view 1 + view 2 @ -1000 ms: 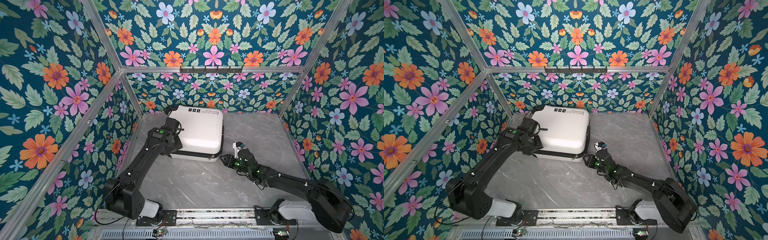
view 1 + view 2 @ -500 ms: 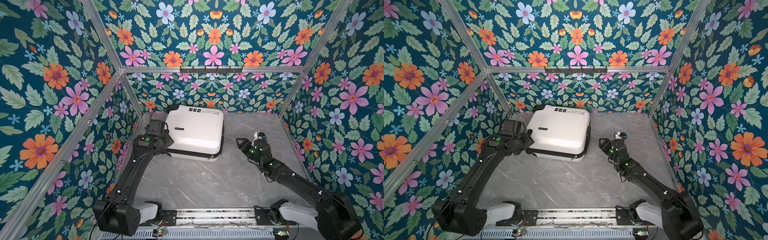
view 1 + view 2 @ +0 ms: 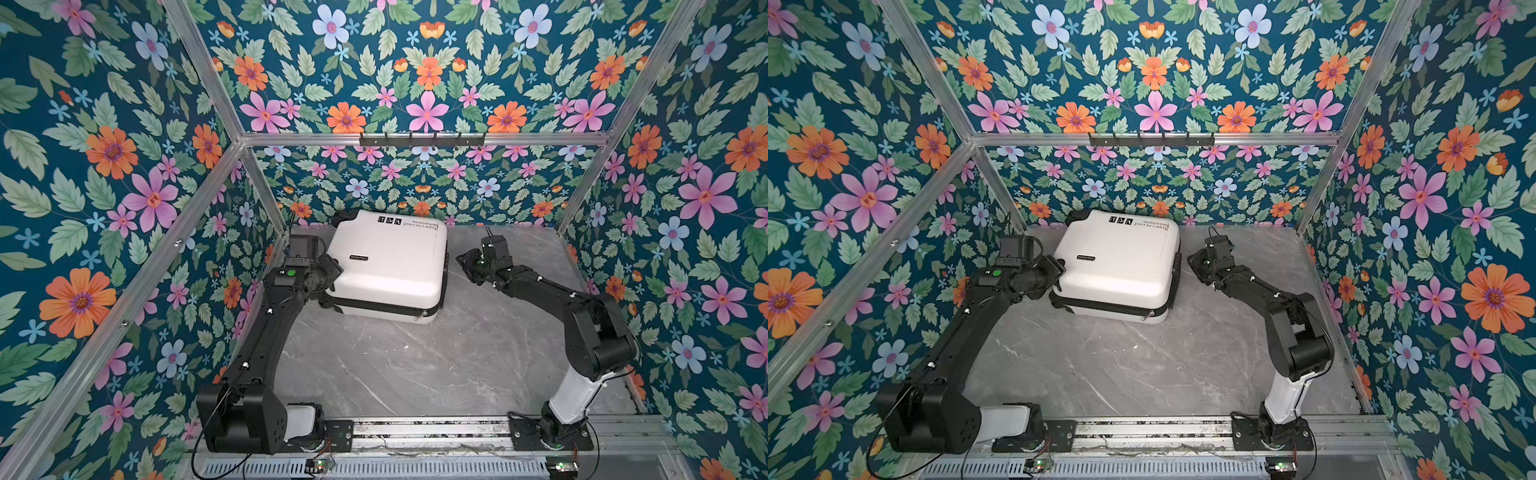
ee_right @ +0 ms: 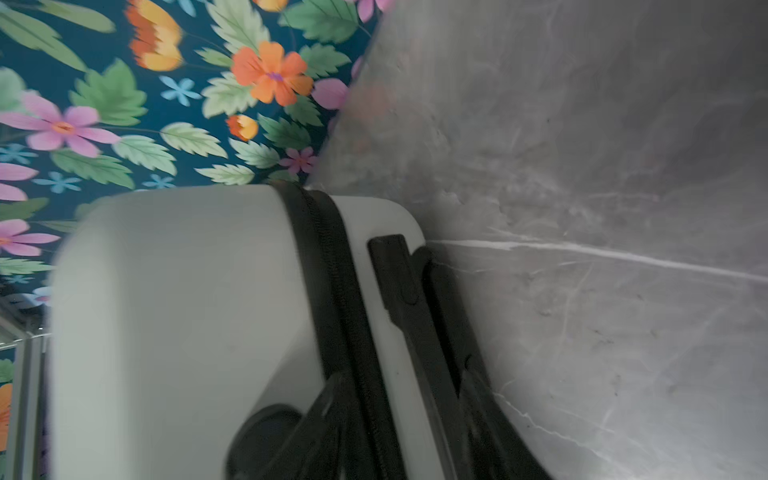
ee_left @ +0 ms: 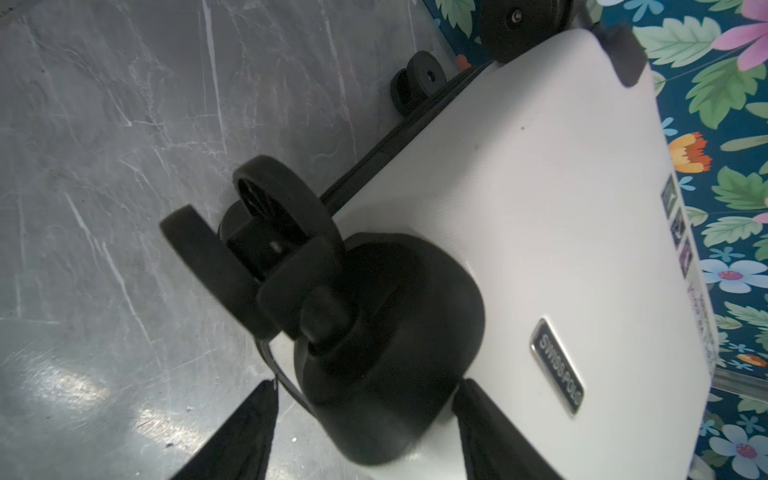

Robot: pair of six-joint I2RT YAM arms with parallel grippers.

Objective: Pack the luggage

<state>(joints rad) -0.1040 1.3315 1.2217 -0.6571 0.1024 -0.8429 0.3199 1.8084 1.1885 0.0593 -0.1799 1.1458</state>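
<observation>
The luggage (image 3: 386, 266) (image 3: 1117, 266) lies flat and zipped shut at the back of the table, its white shell up and its black text toward the back wall. My left gripper (image 3: 332, 270) (image 3: 1059, 266) is at its left side. In the left wrist view the left gripper (image 5: 368, 383) stands open, one finger on each side of a black wheel housing (image 5: 386, 332) with its twin wheel (image 5: 266, 232) beyond. My right gripper (image 3: 461, 262) (image 3: 1192, 259) is beside the right side. In the blurred right wrist view the right gripper (image 4: 403, 376) stands open, its fingers apart in front of the zipper band (image 4: 332, 291) and side handle (image 4: 399, 282).
The grey marble table (image 3: 415, 365) is boxed in by floral walls and aluminium posts. A black hook rack (image 3: 422, 139) hangs on the back wall. Both arm bases sit on a metal rail (image 3: 415, 432) at the front edge.
My left gripper rose a little along the luggage's left side at a wheel. My right gripper moved from the front right corner back along the right side.
</observation>
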